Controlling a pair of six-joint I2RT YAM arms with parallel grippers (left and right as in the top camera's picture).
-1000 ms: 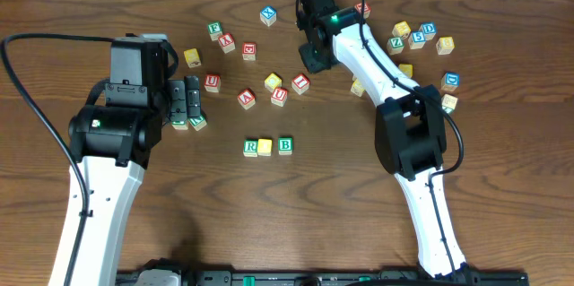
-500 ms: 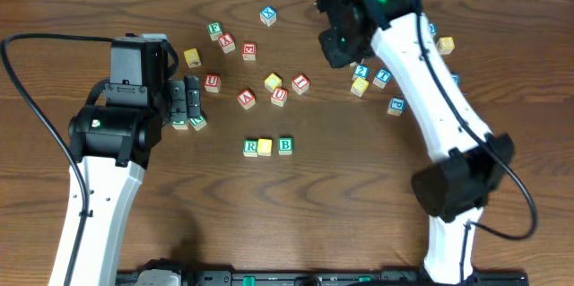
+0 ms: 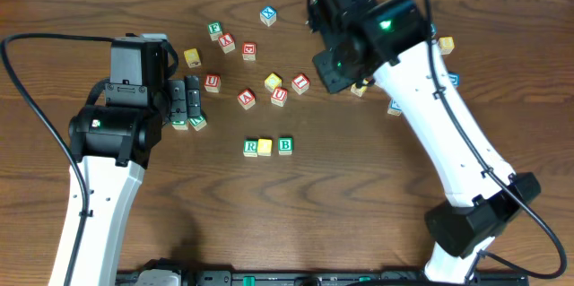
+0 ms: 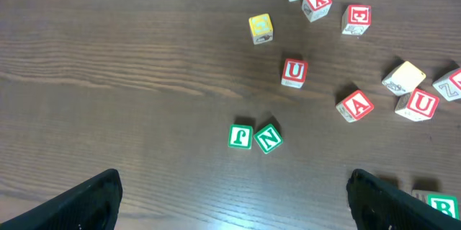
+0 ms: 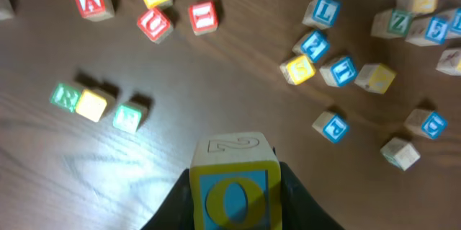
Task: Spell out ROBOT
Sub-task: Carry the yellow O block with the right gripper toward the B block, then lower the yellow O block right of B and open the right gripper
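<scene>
Wooden counter (image 3: 359, 214) lies beneath the O cube (image 5: 235, 179), clamped in the raised right hand (image 5: 235, 205), with R (image 5: 65, 96), yellow cube (image 5: 91, 104) and B (image 5: 127, 117) rowed near-left of it, while the left hand (image 4: 234, 187), fingers apart and empty, hangs near N (image 4: 268, 138).

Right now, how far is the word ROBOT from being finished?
Done: the R cube, a yellow cube and the B cube stand in a row. In hand: the right tool grips the O cube above the table. To do: set this O after B, then add a T, absent from the row. The left tool is open and empty.
</scene>
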